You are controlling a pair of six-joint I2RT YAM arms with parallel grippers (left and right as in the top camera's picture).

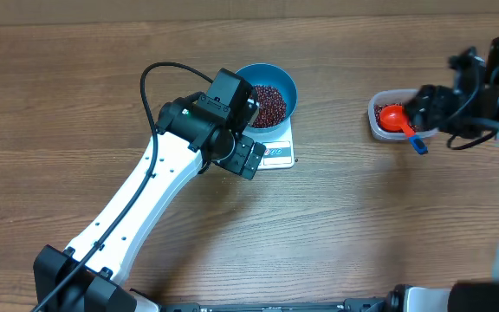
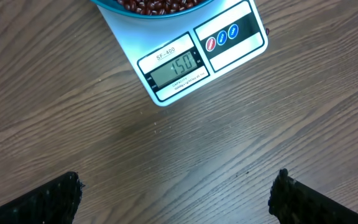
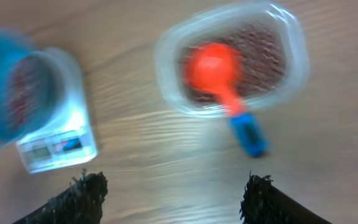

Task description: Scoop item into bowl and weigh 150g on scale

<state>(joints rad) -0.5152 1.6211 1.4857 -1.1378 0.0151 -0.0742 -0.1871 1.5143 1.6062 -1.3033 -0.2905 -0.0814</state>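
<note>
The blue bowl (image 1: 271, 82) holds dark red-brown beans (image 1: 269, 104) and stands on the white scale (image 1: 277, 154). In the left wrist view the scale (image 2: 229, 56) shows 150 on its display (image 2: 178, 67), with the bowl's rim (image 2: 114, 7) at the top edge. My left gripper (image 2: 176, 196) hovers open over bare wood just in front of the scale. My right gripper (image 3: 173, 193) is open and empty, a little short of the clear tub (image 3: 163, 65). A red scoop (image 3: 213, 65) with a blue handle lies in the tub on more beans (image 3: 263, 56).
The left arm (image 1: 137, 199) stretches diagonally from the front left edge to the scale. The right arm (image 1: 492, 95) stands at the far right by the tub (image 1: 373, 117). The scoop's blue handle (image 1: 417, 144) sticks out over the tub's rim towards the front.
</note>
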